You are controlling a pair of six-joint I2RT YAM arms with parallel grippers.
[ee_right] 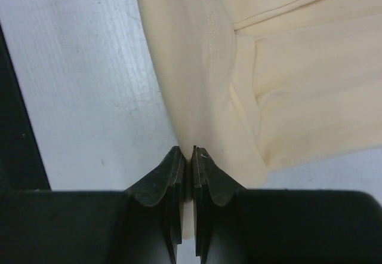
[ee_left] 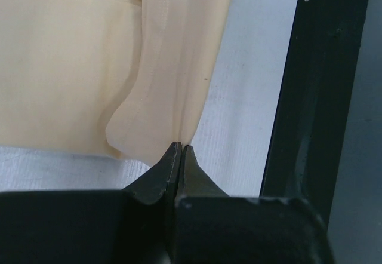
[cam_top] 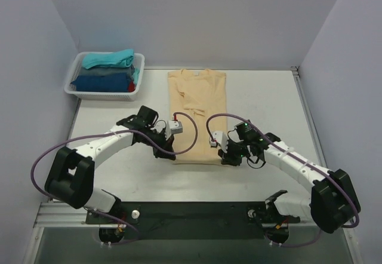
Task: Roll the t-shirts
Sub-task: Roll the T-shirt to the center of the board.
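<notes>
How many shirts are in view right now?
5: the beige t-shirt lies on the table; teal, grey, dark blue and a sliver of red are stacked in the white basket. More may be hidden underneath.

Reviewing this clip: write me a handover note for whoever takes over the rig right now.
Left gripper: shut on the near-left hem corner of the beige t-shirt.
Right gripper: shut on its near-right hem corner.
The shirt lies flat on the table, folded into a long strip, collar at the far end.
Other t-shirts are stacked in the white basket, far left; whether they are rolled I cannot tell.
Done: narrow fold, both corners gripped.
Left: roll from hem towards collar; the roll has begun.
</notes>
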